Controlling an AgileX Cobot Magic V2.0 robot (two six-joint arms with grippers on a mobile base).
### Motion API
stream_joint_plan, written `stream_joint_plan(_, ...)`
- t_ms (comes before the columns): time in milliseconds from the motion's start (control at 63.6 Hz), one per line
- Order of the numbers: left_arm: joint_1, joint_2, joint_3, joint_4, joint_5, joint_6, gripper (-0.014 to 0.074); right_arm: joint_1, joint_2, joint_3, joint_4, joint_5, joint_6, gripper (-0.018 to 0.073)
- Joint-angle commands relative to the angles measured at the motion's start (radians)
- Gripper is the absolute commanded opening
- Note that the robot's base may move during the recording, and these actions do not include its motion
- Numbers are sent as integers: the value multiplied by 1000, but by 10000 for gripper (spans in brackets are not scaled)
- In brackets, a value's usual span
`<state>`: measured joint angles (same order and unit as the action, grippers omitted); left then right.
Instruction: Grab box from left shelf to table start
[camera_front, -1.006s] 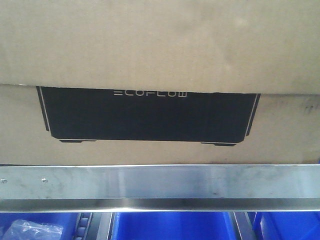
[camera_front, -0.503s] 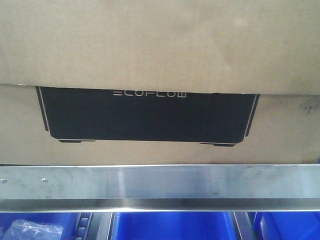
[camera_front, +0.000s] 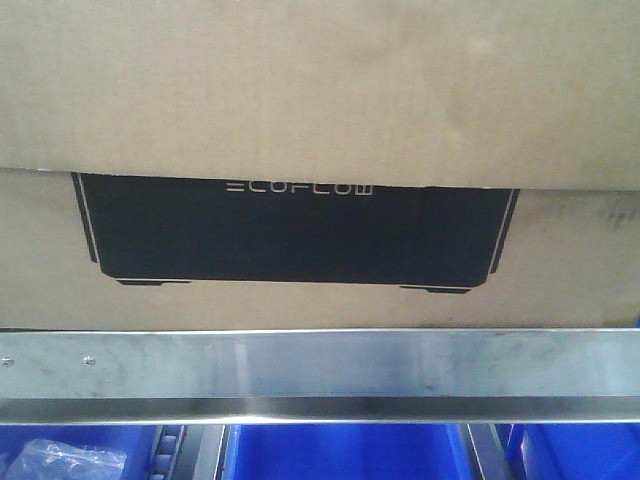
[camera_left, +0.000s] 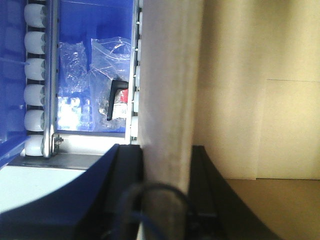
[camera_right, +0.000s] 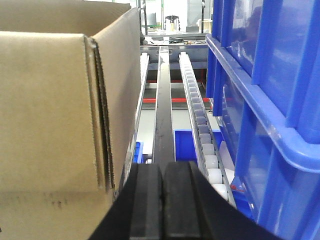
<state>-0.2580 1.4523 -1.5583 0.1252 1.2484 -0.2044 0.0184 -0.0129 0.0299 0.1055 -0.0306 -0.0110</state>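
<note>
Nearest, in the left wrist view, the left gripper (camera_left: 167, 152) is being shown with its jaws set on either side of an upright wall of the box (camera_left: 167, 75), apparently clamping it. In the right wrist view the right gripper (camera_right: 162, 175) is being shown pinched together with nothing in it; the box is lying just beside it on the left and a blue bin (camera_right: 270, 100) on the right. The left arm is therefore judged the nearer, and the right would need to be brought leftward to the box's side.

Farther on, the box is resting on the shelf (camera_front: 320, 365), behind its front edge, with its long side running left to right. Beyond, a roller track (camera_right: 197, 115) is running away to the far end. The box's ends are being cut off by the frame; the contact under the left jaws is hard to make out; the table is not being shown in any view.
</note>
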Motion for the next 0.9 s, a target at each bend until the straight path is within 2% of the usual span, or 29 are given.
stream_joint_plan(0, -4, -31, -33, -21, 88, -12, -15, -1, -1, -3, -8, -88, -8, 52)
stream_joint_plan(236, -4, -31, -33, -21, 88, -12, -15, -1, -1, -3, -6, -123, -6, 52)
stream_joint_plan(330, -4, -31, -33, -21, 88, -12, -15, -1, 0, -24, 24, -127, 19, 52)
stream_joint_plan(503, -4, -31, -33, -21, 88, -12, -15, -1, 33, -169, 1, 153, 18, 52)
stream_joint_plan(582, -4, -31, -33, -23, 88, -12, -15, -1, 81, -240, -22, 239, 1, 52)
stream_joint_plan(755, -4, -31, -33, -23, 88, -12, -15, -1, 200, -355, -43, 354, -133, 52)
stream_joint_plan(880, -4, -31, -33, -23, 86, -12, -15, -1, 304, -456, -25, 449, -95, 52)
